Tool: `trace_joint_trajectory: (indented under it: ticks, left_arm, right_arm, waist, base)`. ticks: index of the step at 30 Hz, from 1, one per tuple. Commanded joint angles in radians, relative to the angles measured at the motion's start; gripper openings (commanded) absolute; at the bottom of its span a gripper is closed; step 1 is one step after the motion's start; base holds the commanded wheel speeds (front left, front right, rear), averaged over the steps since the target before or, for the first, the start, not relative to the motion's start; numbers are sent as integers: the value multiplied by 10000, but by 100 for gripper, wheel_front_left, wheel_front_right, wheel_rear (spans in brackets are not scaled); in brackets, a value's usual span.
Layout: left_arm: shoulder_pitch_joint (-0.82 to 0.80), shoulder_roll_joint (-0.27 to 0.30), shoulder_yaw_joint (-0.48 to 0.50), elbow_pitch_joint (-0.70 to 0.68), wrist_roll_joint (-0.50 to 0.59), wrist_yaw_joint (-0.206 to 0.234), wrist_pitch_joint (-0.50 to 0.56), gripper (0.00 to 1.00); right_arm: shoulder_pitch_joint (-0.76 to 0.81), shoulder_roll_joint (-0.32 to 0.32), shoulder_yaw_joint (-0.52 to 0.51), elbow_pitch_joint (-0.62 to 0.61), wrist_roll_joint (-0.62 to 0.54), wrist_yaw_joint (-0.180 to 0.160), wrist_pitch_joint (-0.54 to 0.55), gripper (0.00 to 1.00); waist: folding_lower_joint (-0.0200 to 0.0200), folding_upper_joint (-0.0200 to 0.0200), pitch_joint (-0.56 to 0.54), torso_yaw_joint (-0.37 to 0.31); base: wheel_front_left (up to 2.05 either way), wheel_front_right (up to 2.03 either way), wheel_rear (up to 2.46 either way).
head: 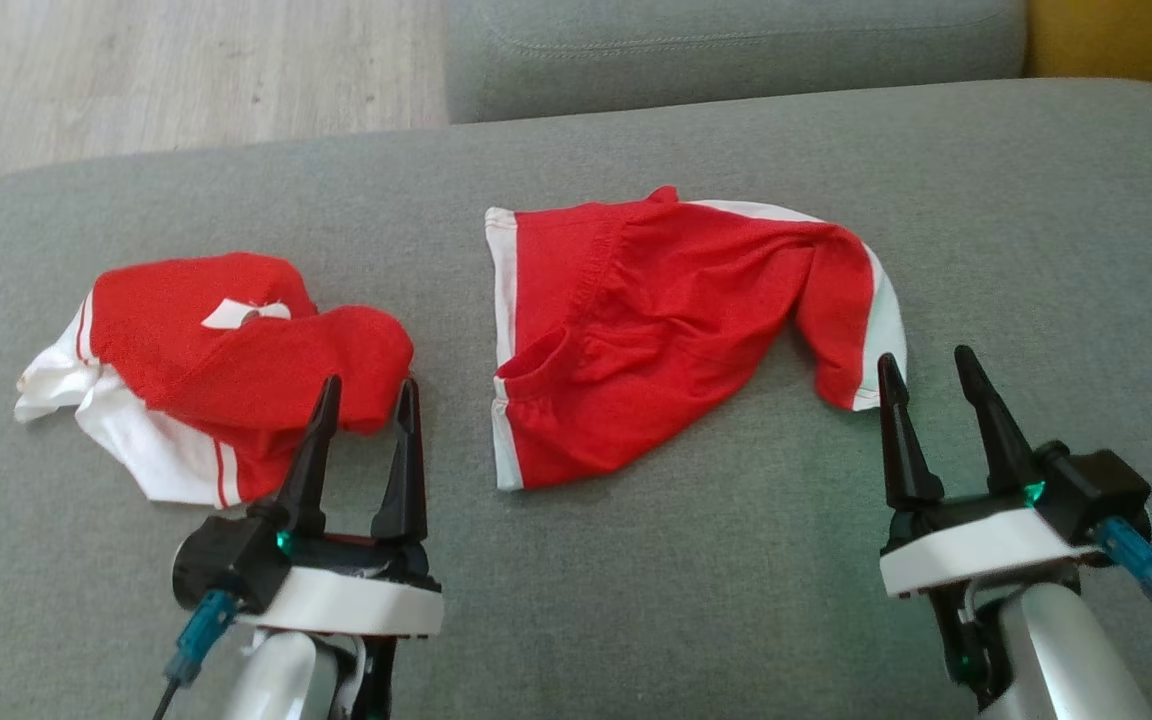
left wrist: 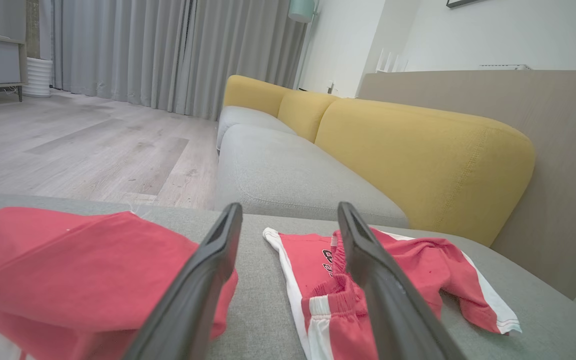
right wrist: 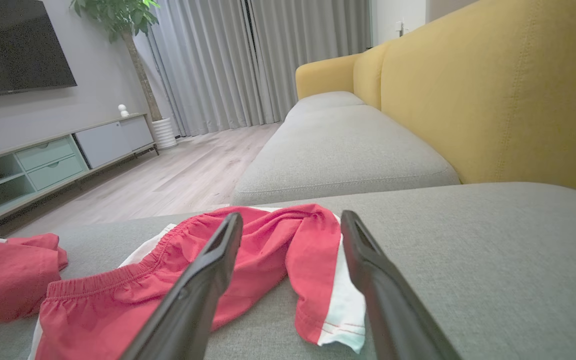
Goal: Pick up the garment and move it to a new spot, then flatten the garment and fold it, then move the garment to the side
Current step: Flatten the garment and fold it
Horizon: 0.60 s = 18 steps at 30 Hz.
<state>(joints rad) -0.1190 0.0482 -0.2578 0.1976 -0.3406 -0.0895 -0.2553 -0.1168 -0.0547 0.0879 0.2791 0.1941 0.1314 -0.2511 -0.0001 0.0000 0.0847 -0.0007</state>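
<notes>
A: Nearest row?
B: At lower left of the head view, left gripper (head: 368,385): fingers apart, nothing between them, tips over the near edge of the shirt (head: 236,350). At lower right, right gripper (head: 928,362): fingers likewise apart, clamped on nothing.

A: Task item?
B: One pair of shorts (head: 656,320), red with white side bands. Lying on the grey sofa seat (head: 716,600), between the two grippers, waistband rumpled. One leg trailing toward the right gripper and ending just beside its inner fingertip; contact there impossible to tell.

A: Same item, right wrist view?
B: Leg end with white hem down on the seat, framed between the two dark fingers (right wrist: 203,285), loose.

A: Other cloth?
B: Shirt, red with a white striped sleeve, bunched, label up. Left of the shorts, parted from them by a strip of bare seat.

A: Further back?
B: Second grey seat (head: 736,50), then yellow backrest (left wrist: 418,150) along the sofa's far side. Pale wood floor (head: 186,80). Grey curtains (left wrist: 168,50). Farthest, in the right wrist view: low cabinet (right wrist: 68,150), dark screen (right wrist: 13,45) on the wall, potted plant (right wrist: 118,15).
</notes>
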Motion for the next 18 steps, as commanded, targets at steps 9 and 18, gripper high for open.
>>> trace_joint_trajectory:
  ticks: [9, 18]
  left_arm:
    - [-799, 20, -28, -410, 111, -30, -65, 100]
    - [-1532, 20, -727, -334, -175, -9, -65, 100]
  right_arm:
    - [-2086, -191, 294, -334, -964, -7, 480, 100]
    - [-5421, -1901, 1225, 2151, -449, -7, 3220, 100]
  waist:
    - [1, 0, 828, 559]
    - [1, 0, 1859, 1579]
  base:
    - [0, 0, 0]
    - [0, 0, 0]
